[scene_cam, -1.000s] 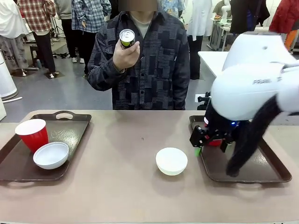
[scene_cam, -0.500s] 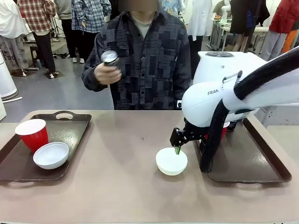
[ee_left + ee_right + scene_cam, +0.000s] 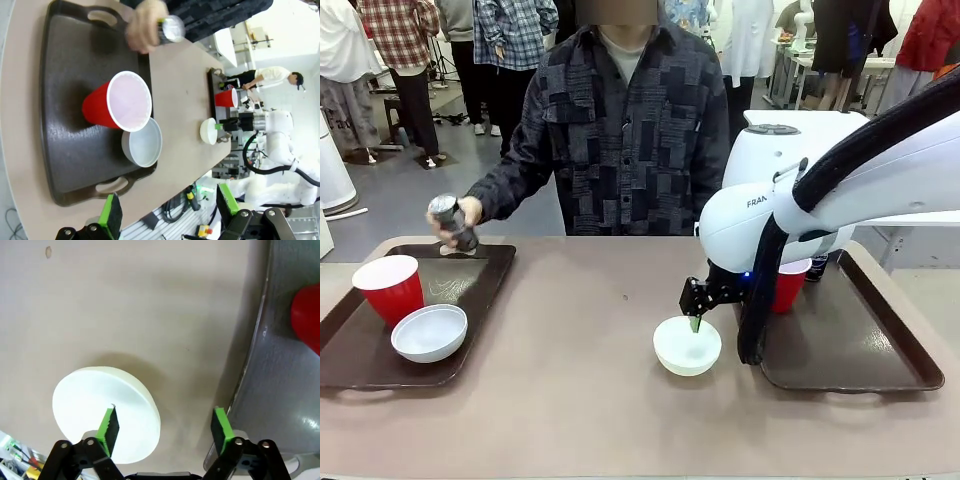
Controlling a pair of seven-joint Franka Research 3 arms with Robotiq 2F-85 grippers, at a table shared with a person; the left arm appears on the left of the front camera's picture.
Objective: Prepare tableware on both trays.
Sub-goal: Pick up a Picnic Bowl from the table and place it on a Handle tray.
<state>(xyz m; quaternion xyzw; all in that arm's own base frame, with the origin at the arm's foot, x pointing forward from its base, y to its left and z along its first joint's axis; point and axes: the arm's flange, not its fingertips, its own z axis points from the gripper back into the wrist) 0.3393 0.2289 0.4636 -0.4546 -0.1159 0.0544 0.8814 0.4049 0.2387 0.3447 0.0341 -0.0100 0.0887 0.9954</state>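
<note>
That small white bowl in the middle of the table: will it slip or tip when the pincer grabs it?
The small round white bowl looks rigid and light, so it should probably lift easily. Its smooth wall might slip in a grip. The open right pincer is poised across just one side of the rim, so the bowl could tilt when raised.

Right arm (image 3: 860, 185): rounded glossy white shells, grey lettering, thick black cable hose (image 3: 757, 300).
Right gripper (image 3: 165, 424): black two-finger frame, green pads (image 3: 109, 426), round pivot bolts.
Person (image 3: 620, 130): long-sleeved dark grey patchwork-print shirt (image 3: 655, 175).

Red cup (image 3: 388, 288); white bowl (image 3: 687, 345); dark brown tray (image 3: 485, 290); grey patchwork shirt (image 3: 630, 140).
</note>
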